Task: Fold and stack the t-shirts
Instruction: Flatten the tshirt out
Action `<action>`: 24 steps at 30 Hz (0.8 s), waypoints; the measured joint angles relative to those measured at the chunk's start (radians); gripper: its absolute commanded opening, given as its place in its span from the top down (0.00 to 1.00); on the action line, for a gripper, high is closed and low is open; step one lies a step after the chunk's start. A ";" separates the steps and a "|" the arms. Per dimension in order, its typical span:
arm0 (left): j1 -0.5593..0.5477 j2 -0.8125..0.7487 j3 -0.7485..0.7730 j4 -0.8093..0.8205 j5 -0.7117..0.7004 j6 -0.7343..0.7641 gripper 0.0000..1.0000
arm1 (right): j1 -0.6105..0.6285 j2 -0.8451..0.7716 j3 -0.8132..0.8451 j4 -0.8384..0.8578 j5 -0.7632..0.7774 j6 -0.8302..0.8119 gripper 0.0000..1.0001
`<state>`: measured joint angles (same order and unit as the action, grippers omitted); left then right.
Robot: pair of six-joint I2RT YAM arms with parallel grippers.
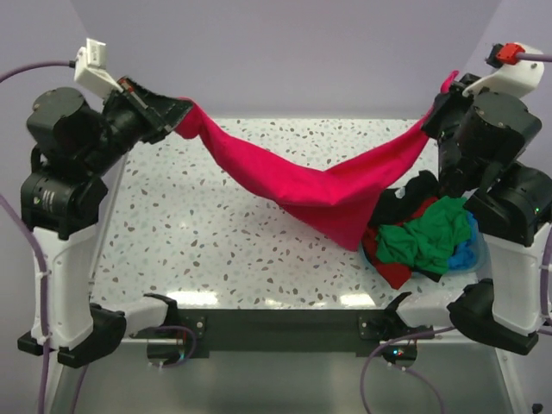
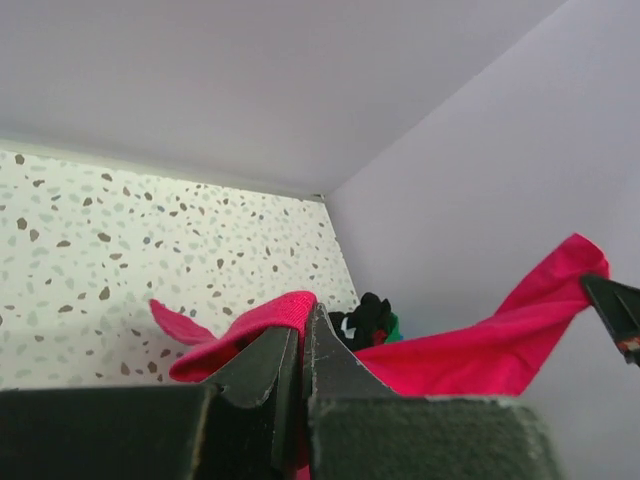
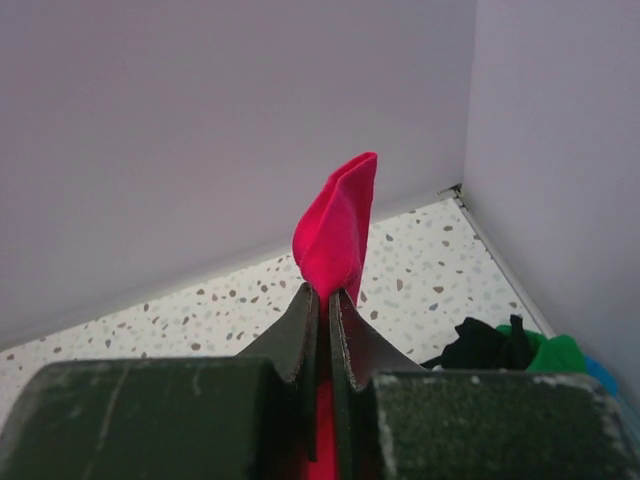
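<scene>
The left tool (image 1: pixel 175 117) is clamped on one end of the crimson t-shirt (image 1: pixel 319 185), its jaws pressed together on a fold of cloth. The right tool (image 1: pixel 438 105) pinches the other end, with a peak of fabric standing above its fingertips. Between the two tools the shirt hangs in a sagging band, its lowest fold low over the speckled desk (image 1: pixel 198 233). Below the right tool lies a crumpled heap: a green t-shirt (image 1: pixel 427 237), a black t-shirt (image 1: pixel 412 191) and a red t-shirt (image 1: pixel 390 266). They lie over what seems to be a light blue basket (image 1: pixel 468 247), mostly hidden.
</scene>
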<state>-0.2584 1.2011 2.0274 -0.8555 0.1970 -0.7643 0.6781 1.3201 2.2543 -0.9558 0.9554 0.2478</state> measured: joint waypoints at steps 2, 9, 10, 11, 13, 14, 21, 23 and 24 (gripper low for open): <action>0.001 0.055 0.005 -0.002 -0.003 0.000 1.00 | 0.000 -0.012 -0.020 0.006 0.008 -0.016 1.00; 0.152 0.371 0.030 0.003 0.079 0.000 1.00 | -0.013 0.145 -0.045 0.097 0.031 -0.111 1.00; 0.180 0.420 0.044 0.001 0.090 0.000 1.00 | -0.022 0.198 -0.024 0.116 0.029 -0.126 1.00; 0.203 0.470 0.069 0.000 0.096 0.000 1.00 | -0.034 0.267 0.011 0.129 0.021 -0.139 1.00; 0.233 0.573 0.165 -0.006 0.111 0.000 1.00 | -0.059 0.408 0.098 0.158 -0.001 -0.160 1.00; 0.241 0.620 0.228 -0.002 0.125 -0.002 1.00 | -0.074 0.484 0.145 0.187 -0.014 -0.173 1.00; 0.351 0.695 0.349 0.259 0.341 -0.141 1.00 | -0.116 0.684 0.222 0.389 -0.122 -0.281 1.00; 0.407 0.693 0.366 0.323 0.374 -0.173 1.00 | -0.113 0.651 0.221 0.468 -0.145 -0.296 1.00; 0.433 0.686 0.367 0.349 0.379 -0.180 1.00 | -0.111 0.624 0.214 0.497 -0.160 -0.301 1.00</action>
<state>0.1749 1.8866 2.3943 -0.5060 0.5762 -0.9440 0.5667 1.9438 2.4687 -0.4583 0.7956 -0.0532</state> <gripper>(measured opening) 0.035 0.030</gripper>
